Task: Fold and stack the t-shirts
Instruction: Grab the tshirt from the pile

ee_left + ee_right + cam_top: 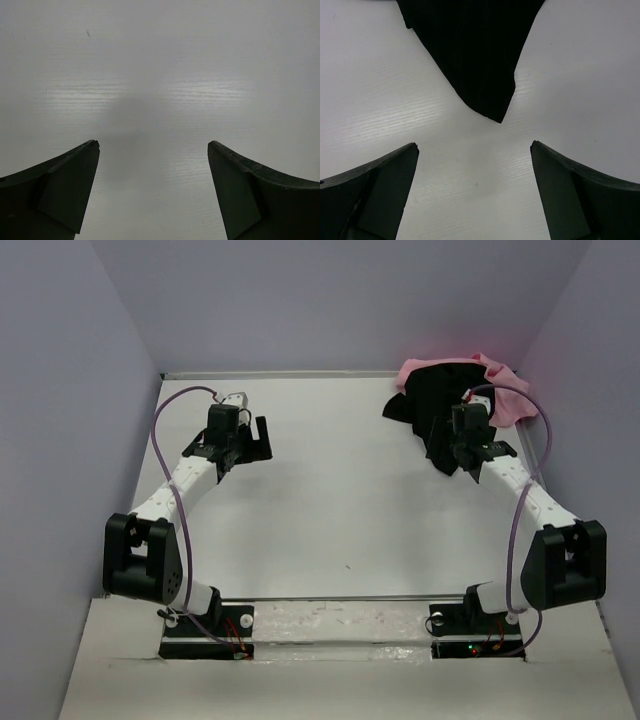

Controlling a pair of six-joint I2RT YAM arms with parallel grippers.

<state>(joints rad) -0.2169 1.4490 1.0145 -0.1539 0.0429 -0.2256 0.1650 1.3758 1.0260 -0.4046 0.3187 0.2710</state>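
Though only overhead shows the pink t-shirt (497, 370), left gripper (153, 147) and right gripper (474, 147) gape wide — both empty.

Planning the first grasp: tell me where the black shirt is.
Top view: the black shirt lies crumpled at the far right of the table, partly over the pink shirt, its near tip just ahead of the open right gripper.

Lab test cell: bare white table (340, 510), plain lilac walls (70, 420) enclosing it.
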